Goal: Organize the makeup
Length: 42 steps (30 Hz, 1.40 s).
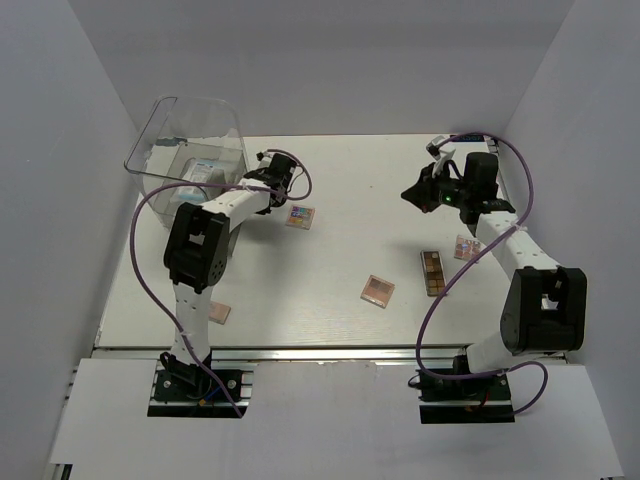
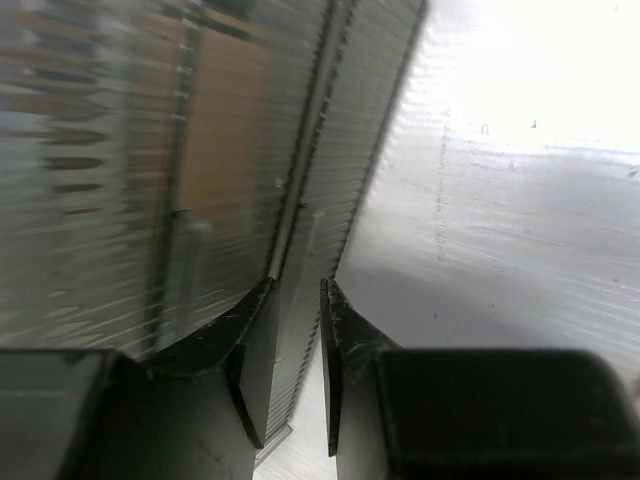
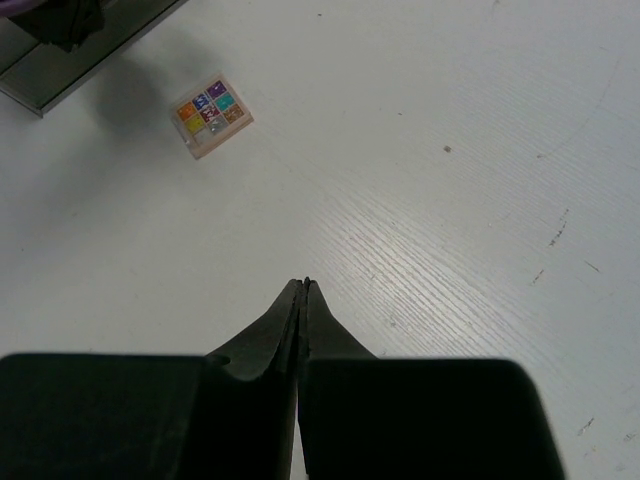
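Observation:
The makeup lies spread on the white table: a colourful square palette (image 1: 300, 216), a peach square palette (image 1: 377, 291), a long palette (image 1: 433, 272), a small palette (image 1: 466, 247) and a peach compact (image 1: 218, 312). A white-blue packet (image 1: 205, 171) lies inside the clear bin (image 1: 165, 110). My left gripper (image 1: 262, 176) is against the bin's right wall, its jaws a narrow gap apart (image 2: 298, 285) with the ribbed wall (image 2: 120, 150) just ahead. A blurred tan shape (image 2: 225, 130) shows through the wall. My right gripper (image 1: 415, 192) is shut and empty (image 3: 303, 283) above bare table. The colourful palette (image 3: 210, 117) lies ahead of it. No beige bottles are in view.
White walls close in the table on the left, back and right. The bin stands at the back left corner. The long and small palettes lie beside my right arm's forearm (image 1: 505, 240).

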Tool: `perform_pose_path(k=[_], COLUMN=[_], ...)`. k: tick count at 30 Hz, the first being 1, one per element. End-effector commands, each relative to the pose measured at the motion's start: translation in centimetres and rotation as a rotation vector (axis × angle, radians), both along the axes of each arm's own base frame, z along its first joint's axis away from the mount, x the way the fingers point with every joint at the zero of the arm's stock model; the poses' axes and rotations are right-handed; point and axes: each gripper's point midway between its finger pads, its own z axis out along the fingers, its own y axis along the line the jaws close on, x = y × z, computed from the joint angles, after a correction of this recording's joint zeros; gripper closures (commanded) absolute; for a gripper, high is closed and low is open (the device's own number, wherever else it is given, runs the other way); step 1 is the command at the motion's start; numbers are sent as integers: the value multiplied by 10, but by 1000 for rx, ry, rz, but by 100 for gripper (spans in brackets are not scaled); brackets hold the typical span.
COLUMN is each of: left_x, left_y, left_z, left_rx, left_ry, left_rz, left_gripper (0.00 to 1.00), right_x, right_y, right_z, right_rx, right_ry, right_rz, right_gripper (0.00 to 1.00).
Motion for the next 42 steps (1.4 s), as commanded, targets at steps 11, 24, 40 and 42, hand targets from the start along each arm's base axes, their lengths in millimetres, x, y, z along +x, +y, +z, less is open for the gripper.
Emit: perform_pose_path(k=[11, 24, 40, 42], left_x=[-20, -154, -206, -207], left_y=[-62, -56, -18, -17], left_z=[74, 236, 243, 244], left_rx=[-335, -843, -952, -953], left_ry=[-126, -468, -597, -600], left_rz=[-89, -216, -69, -61], left_gripper=[71, 60, 37, 36], right_x=[-8, 2, -2, 5], right_y=[75, 284, 411, 416], right_z=[-27, -57, -90, -90], right_rx=[-52, 264, 508, 527], right_ry=[70, 548, 643, 618], right_rz=[162, 338, 450, 430], right_gripper=[100, 56, 37, 39])
